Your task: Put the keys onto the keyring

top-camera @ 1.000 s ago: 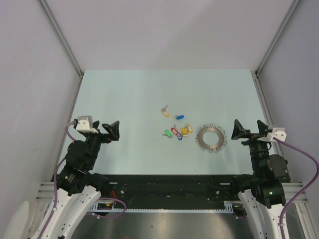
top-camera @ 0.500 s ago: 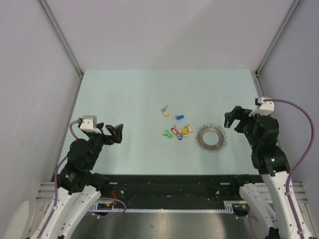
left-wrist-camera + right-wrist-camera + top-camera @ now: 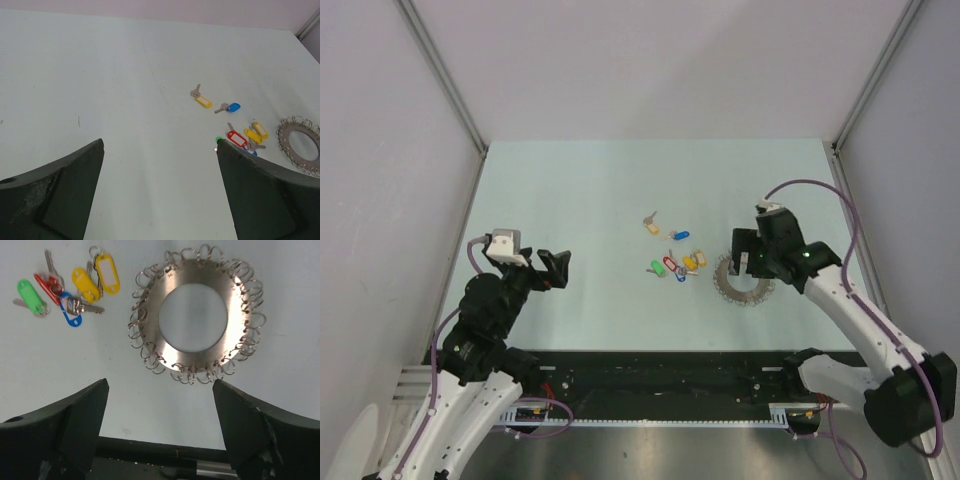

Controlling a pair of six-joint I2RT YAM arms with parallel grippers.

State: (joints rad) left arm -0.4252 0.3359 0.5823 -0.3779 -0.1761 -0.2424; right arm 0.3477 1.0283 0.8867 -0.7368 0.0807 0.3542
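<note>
Table (image 3: 570, 200) with keyring task, seen from above the rig. The right gripper (image 3: 159, 390) hung directly over the keyring (image 3: 194, 360), jaws wide apart and holding nothing. The left gripper (image 3: 160, 150), jaws equally apart and empty, sat near the table's left edge, well away from the work.

The keyring, a flat disc rimmed with small wire loops, lay right of the table's middle, toward the near edge. Five tagged keys (image 3: 85, 282) lay bunched just beside it, and two more sat nearer the far edge.

Likely hazards: fingers skidding off the thin, flat disc and shoving it into the bunch, a loop snagging a fingertip, or overlapping keys dragging each other when one was lifted.

No containers were visible.
</note>
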